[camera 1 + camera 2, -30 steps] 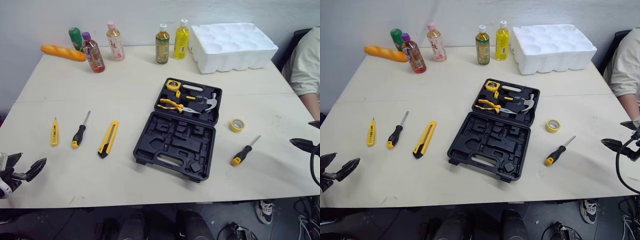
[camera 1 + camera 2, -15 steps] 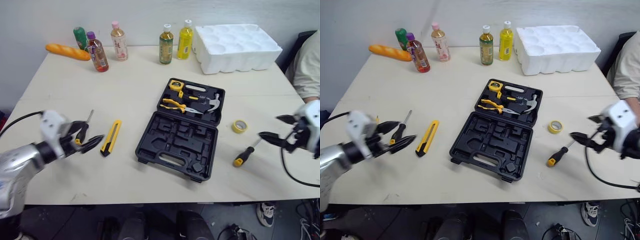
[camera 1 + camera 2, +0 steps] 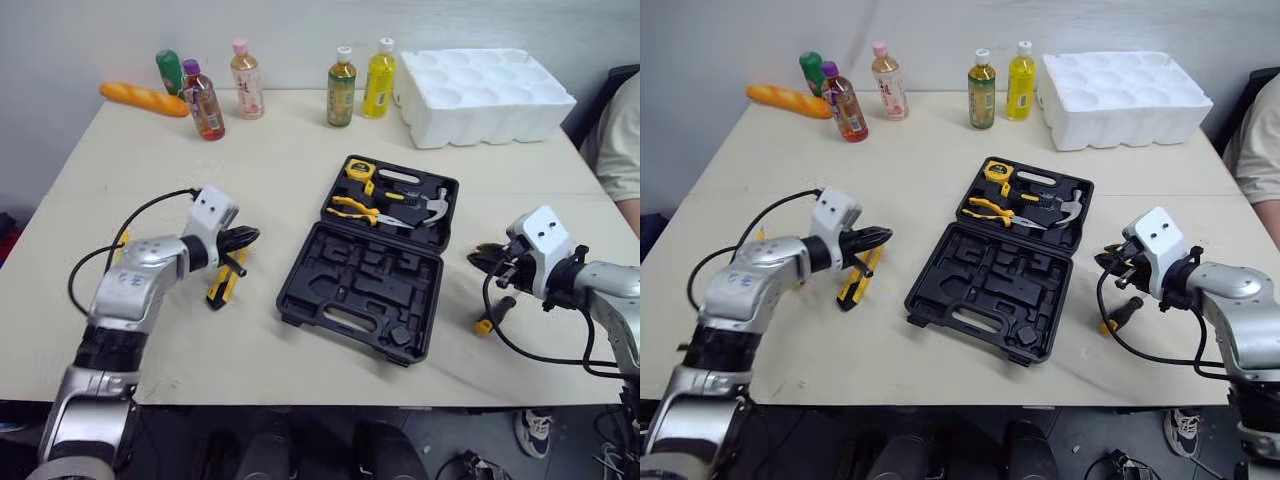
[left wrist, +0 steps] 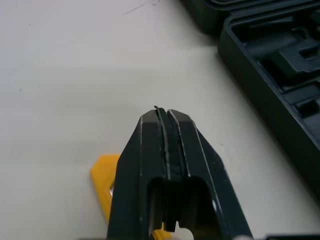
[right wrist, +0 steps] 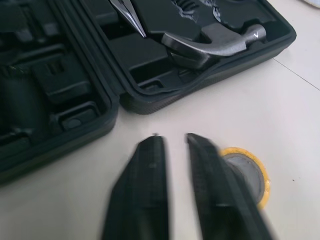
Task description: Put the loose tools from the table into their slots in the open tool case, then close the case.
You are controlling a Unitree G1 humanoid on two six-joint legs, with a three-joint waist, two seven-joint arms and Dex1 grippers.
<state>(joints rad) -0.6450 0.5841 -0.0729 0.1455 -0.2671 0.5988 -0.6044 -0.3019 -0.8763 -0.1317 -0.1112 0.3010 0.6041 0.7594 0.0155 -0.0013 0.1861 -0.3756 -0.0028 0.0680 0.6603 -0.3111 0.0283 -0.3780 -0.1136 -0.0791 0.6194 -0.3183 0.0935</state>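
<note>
The black tool case point(image 3: 360, 285) lies open mid-table; its far half holds a tape measure point(image 3: 349, 169), pliers point(image 3: 352, 207) and a hammer point(image 5: 210, 45). My left gripper point(image 3: 243, 239) is shut and empty, its tips just above the yellow utility knife point(image 3: 221, 288), whose end shows under the gripper point(image 4: 167, 112) as a yellow corner point(image 4: 102, 172). My right gripper point(image 3: 480, 255) hovers right of the case, fingers partly drawn together with nothing between them. The yellow tape roll point(image 5: 247, 170) lies just behind one finger. A black-and-yellow screwdriver point(image 3: 495, 312) rests below that wrist.
Several bottles point(image 3: 342, 73), a bread loaf point(image 3: 142, 98) and a white foam tray point(image 3: 485, 82) line the far edge. A person's sleeve point(image 3: 622, 140) shows at the right border. A small yellow tester point(image 3: 758, 236) peeks out behind my left arm's cable.
Both arms have swung in from the table's sides toward the case. The left gripper has gone from wide open to shut, the right from wide open to nearly shut. The camera has shifted slightly.
</note>
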